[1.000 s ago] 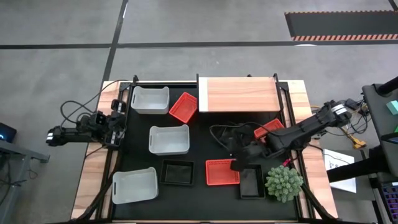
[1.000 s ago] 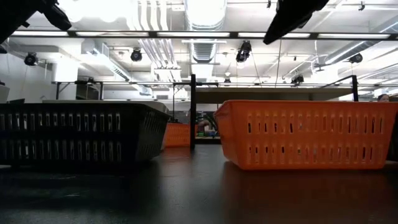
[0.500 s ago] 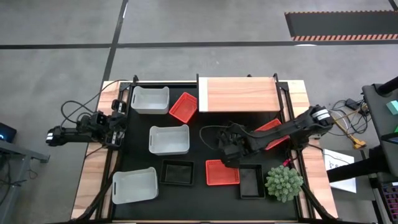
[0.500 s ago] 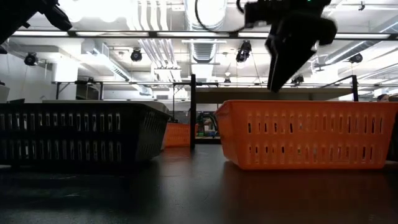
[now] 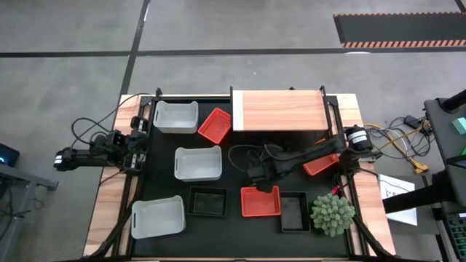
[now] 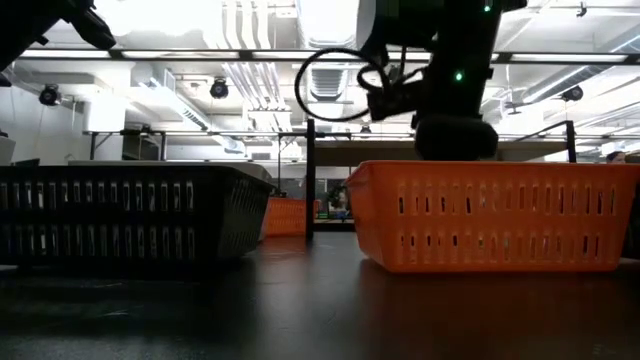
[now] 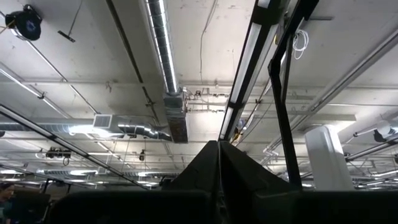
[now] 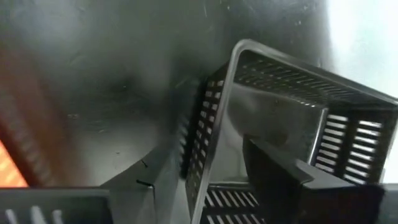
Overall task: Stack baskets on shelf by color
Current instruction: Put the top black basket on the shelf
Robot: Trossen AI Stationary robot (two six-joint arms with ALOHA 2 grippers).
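Observation:
Several baskets stand on the black mat: white ones, red ones and black ones. The light-wood shelf lies at the far edge with nothing on it. My right gripper hangs open, slanting down, just past the far edge of the near red basket. In its wrist view, a black basket's rim shows between the spread fingers; I cannot tell whether they touch it. My left gripper is shut, parked at the table's left edge and pointing up at the ceiling.
A green spiky plant stands at the near right corner beside a black basket. A red basket lies partly under my right arm. Another red one sits tilted next to the shelf's left end. Cables loop over the mat's middle.
My right gripper has swung toward the table's left edge and come down, tipping more steeply downward. It went from above the near-right black basket to just behind the near red basket's far edge. No basket has moved.

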